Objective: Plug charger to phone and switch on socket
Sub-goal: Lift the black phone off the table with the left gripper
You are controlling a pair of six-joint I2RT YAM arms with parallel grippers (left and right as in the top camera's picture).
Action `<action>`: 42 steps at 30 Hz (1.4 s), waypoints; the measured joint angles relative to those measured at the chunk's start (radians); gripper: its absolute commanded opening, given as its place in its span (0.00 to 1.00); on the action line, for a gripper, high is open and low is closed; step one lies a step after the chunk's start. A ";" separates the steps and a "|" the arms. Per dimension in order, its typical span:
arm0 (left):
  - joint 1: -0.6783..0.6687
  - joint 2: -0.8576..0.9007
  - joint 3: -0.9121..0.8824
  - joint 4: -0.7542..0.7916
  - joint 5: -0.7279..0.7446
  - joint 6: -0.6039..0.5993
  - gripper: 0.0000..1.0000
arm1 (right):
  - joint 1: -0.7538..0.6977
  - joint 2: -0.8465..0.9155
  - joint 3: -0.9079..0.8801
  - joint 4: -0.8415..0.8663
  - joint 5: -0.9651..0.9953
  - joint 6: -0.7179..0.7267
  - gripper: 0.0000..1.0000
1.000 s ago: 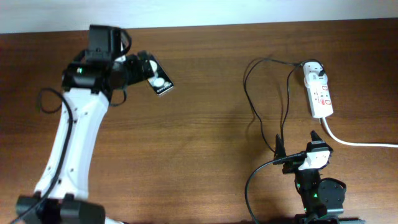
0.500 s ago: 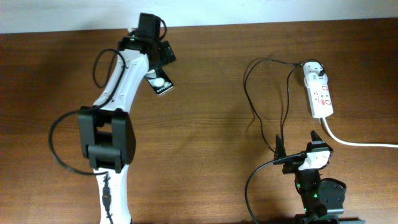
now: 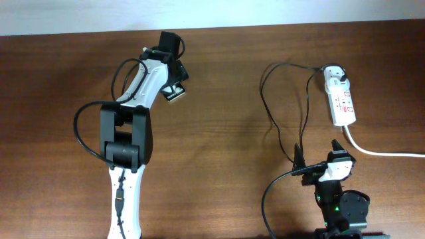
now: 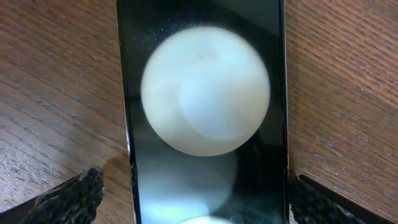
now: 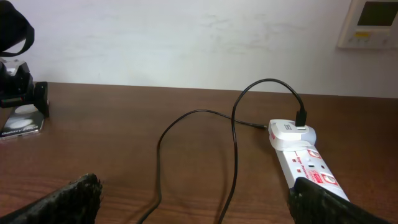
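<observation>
The phone (image 3: 174, 95) lies on the table at the back left, a black slab that my left gripper (image 3: 176, 74) mostly covers from above. In the left wrist view the phone (image 4: 205, 112) fills the frame with its large white circle, and my left gripper (image 4: 196, 177) is open with a finger on either side of it. The socket (image 3: 342, 101) lies at the back right with the charger's white adapter (image 3: 335, 78) plugged in. The charger cable (image 3: 269, 106) loops down toward my right gripper (image 3: 319, 149), which is open and empty. I cannot see the connector tip.
The socket's thick white cord (image 3: 385, 153) runs off to the right edge. In the right wrist view the cable (image 5: 233, 155) hangs in two strands between my open fingers (image 5: 196, 183), with the socket (image 5: 306, 167) at right and the phone (image 5: 22, 124) far left.
My left arm has swung right and forward, bringing its gripper from the phone's left side to over the phone. The right arm, cable and socket have not moved.
</observation>
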State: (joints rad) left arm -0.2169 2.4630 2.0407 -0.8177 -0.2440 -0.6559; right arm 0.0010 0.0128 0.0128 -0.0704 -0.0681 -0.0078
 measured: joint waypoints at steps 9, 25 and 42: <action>0.000 0.000 0.005 -0.016 0.000 -0.007 0.65 | 0.000 0.000 0.000 0.000 0.000 0.000 0.99; 0.008 -0.002 0.038 -0.197 0.169 0.320 0.99 | 0.000 0.000 0.000 0.000 0.000 0.000 0.99; 0.002 -0.002 0.036 -0.161 0.169 0.324 0.66 | 0.000 0.000 0.000 0.000 0.000 0.000 0.99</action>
State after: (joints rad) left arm -0.2150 2.4611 2.0769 -0.9787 -0.0753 -0.3317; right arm 0.0010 0.0128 0.0128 -0.0704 -0.0681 -0.0078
